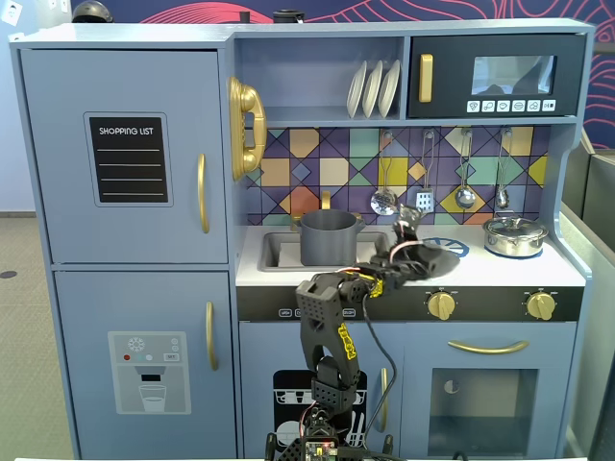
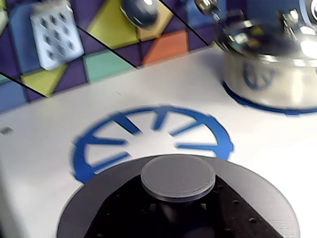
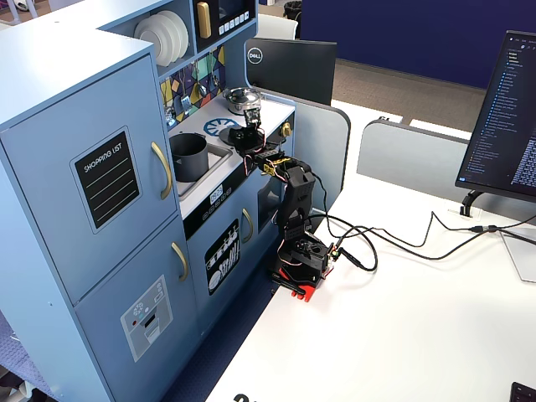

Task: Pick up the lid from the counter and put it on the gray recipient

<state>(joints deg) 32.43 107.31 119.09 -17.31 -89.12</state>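
Shiny silver pot (image 1: pixel 515 236) sits far right on the counter (image 1: pixel 567 271), utensils hanging on the tiled wall behind. The gray pot (image 1: pixel 328 237) stands in the sink basin, left of the arm. In the wrist view the lid (image 2: pixel 247 196) fills the lower frame, its knob (image 2: pixel 178 177) pinched in the gripper (image 1: pixel 411 248), just before the blue burner ring (image 2: pixel 151 136). The lid looks tilted.

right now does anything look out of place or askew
Only the lid: it hangs tilted above the counter in the hand, beside the burner ring, while the gray pot stands uncovered.
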